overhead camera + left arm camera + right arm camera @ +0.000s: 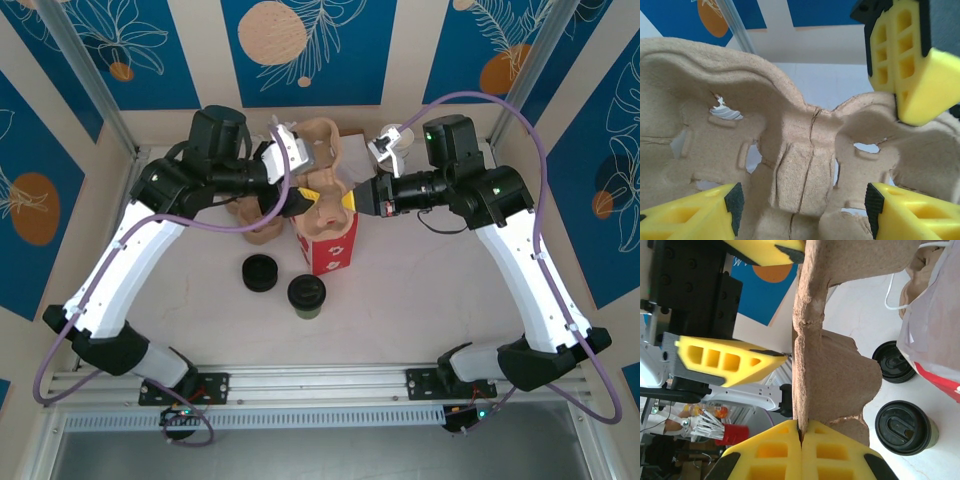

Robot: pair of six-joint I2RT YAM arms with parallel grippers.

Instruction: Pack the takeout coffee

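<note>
Right gripper (801, 440) was clamped shut on the carrier (832, 370), pads meeting on its pulp edge. Left gripper (802, 212) was spread wide, with its fingertips (734, 200) at the carrier's face on either side of the middle ridge. Couldn't tell whether they pressed on it.

Coffee (306, 293) stood upright on the table with its lid on, untouched. It was on the near side of the bag (327, 250), just beside the lid stack (262, 272) and apart from both grippers.

Hidden or unclear:
- From above, the carrier overlapped the bag's top and covered the opening.
- Both wrist views cut the carrier off, so its full outline wasn't visible.
- The tan pulp pieces (262, 228) under the left arm were partly covered. Couldn't count them.
- The bag's print was too small to read.

Counts: 1 coffee, 1 lid stack, 1 bag, 1 held carrier.
</note>
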